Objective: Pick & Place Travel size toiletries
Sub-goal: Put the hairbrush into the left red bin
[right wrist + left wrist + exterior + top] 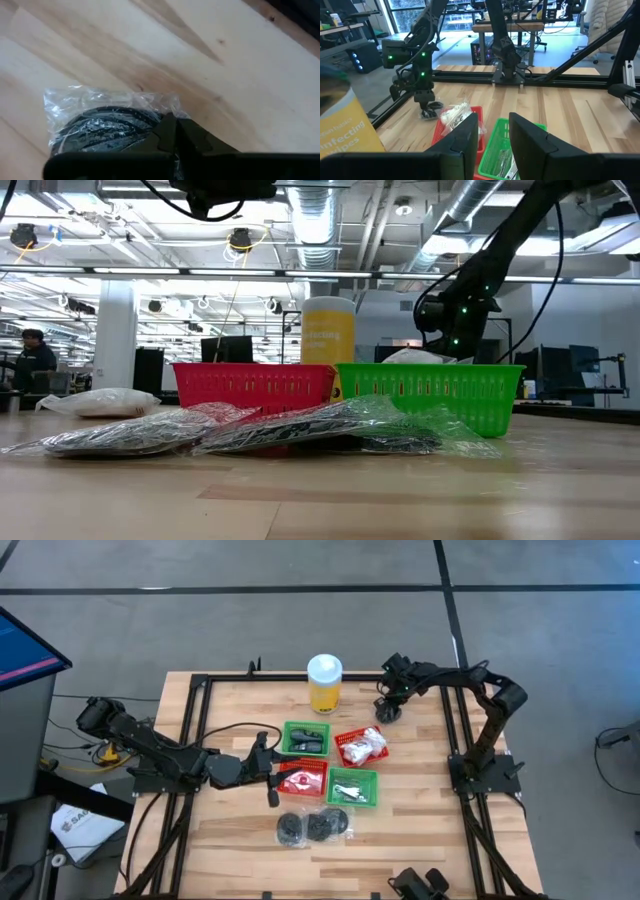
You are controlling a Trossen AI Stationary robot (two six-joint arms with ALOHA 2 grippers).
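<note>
A clear crinkly packet with a flat black disc [100, 127] lies on the wooden table near its far right part, and my right gripper [170, 127] [388, 708] is shut on it. Three more black disc packets [310, 827] lie near the front. White packets fill one red basket [360, 747]. Silvery pieces lie in a green basket [352, 787]. My left gripper [494, 125] [272, 765] hovers open beside the other red basket [300, 778], with nothing between its fingers. My right gripper pinches the packet's plastic at one side [150, 117], beside the black disc, between its two fingertips. The fingers come from above, pointing steeply down. The packet lies flat on the table.
A tall yellow bottle with a white cap [324, 683] stands at the far middle. A second green basket [305, 738] holds dark items. The four baskets cluster at the table's centre. A black metal frame [455, 720] runs along the table's sides.
</note>
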